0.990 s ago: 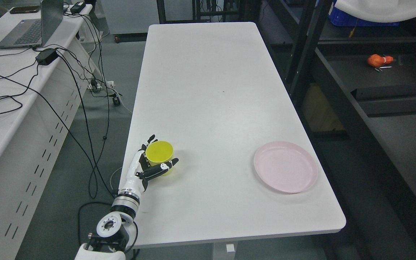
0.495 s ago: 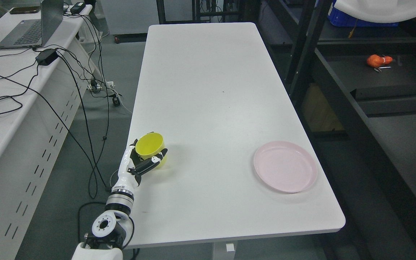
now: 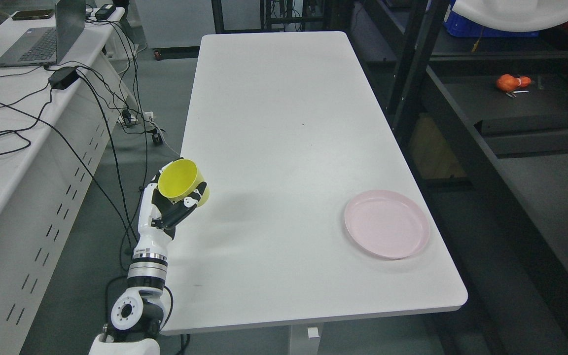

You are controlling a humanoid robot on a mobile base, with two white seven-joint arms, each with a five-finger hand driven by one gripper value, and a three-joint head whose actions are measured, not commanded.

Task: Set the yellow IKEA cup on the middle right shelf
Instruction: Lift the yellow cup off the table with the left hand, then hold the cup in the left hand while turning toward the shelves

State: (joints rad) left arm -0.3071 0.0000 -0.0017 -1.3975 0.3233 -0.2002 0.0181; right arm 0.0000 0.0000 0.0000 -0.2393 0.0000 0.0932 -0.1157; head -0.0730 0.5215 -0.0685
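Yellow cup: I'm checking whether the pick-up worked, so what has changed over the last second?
The left hand, already closed around the yellow cup, has carried it up and toward the table's left edge, clear of the white table, and the cup now tilts with its mouth toward the left. The grip has not been released. The pink plate kept its place on the table; the view shifted slightly.

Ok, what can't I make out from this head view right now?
- Right hand: out of frame.
- Cup base and lower side: covered by the left hand.
- Shelf levels: cut off by the top and right edges.
- Orange thing on the shelf: too small to identify.
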